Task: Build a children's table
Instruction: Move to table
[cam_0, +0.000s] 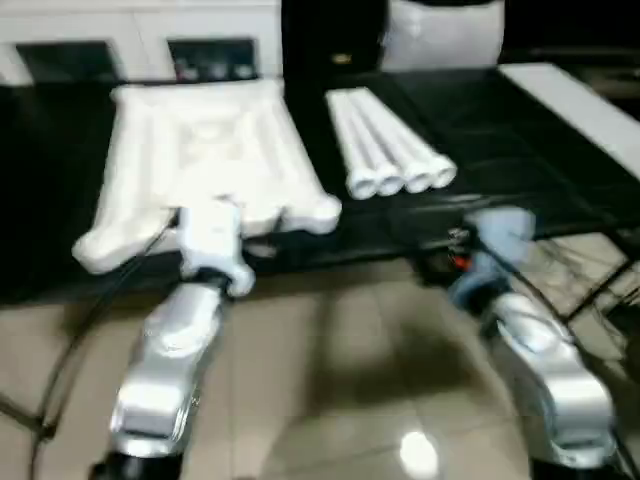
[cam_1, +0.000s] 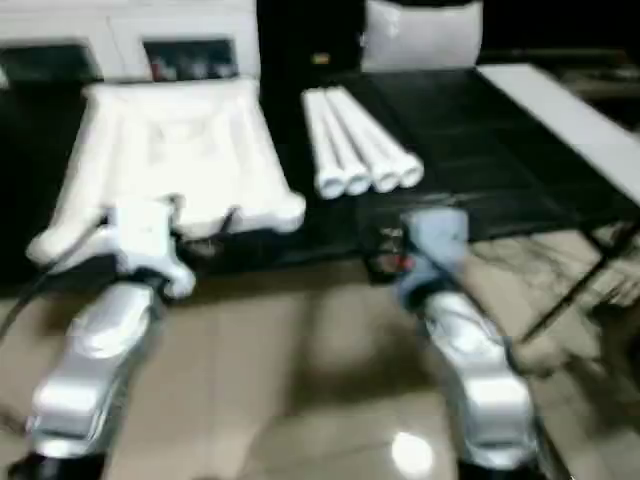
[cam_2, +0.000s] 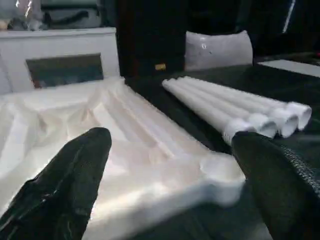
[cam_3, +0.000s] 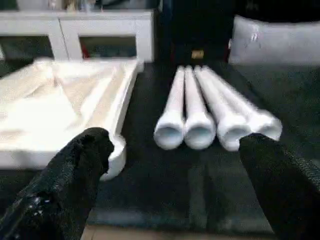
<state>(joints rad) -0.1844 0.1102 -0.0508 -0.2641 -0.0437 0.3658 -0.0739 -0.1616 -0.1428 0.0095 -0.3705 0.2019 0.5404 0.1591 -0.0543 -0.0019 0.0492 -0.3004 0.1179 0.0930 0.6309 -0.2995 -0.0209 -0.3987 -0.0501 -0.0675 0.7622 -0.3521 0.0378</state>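
1. The children's table lay in parts on a dark tabletop (cam_0: 520, 150): the white top (cam_0: 205, 160) rested upside down with its ribbed underside showing, toward the robot's left, and four white legs (cam_0: 390, 145) lay side by side just to its right, their open ends toward the robot.
2. The left pincer (cam_2: 170, 180) was spread wide and held nothing, its fingers (cam_2: 70, 185) straddling the view of the top's near corner socket (cam_2: 220, 167).
3. The right pincer (cam_3: 175, 185) was likewise wide and empty, facing the open ends of the legs, apart from them.
4. No leg stood in any socket, so the build looked barely begun; the step in hand was probably reaching for a first leg.
5. To do it well, the right pincer should close around one outer leg near its thick end, clear of its neighbours, since round legs would likely roll when nudged.
6. The left pincer could then steady the top's edge while the leg went squarely into the socket.
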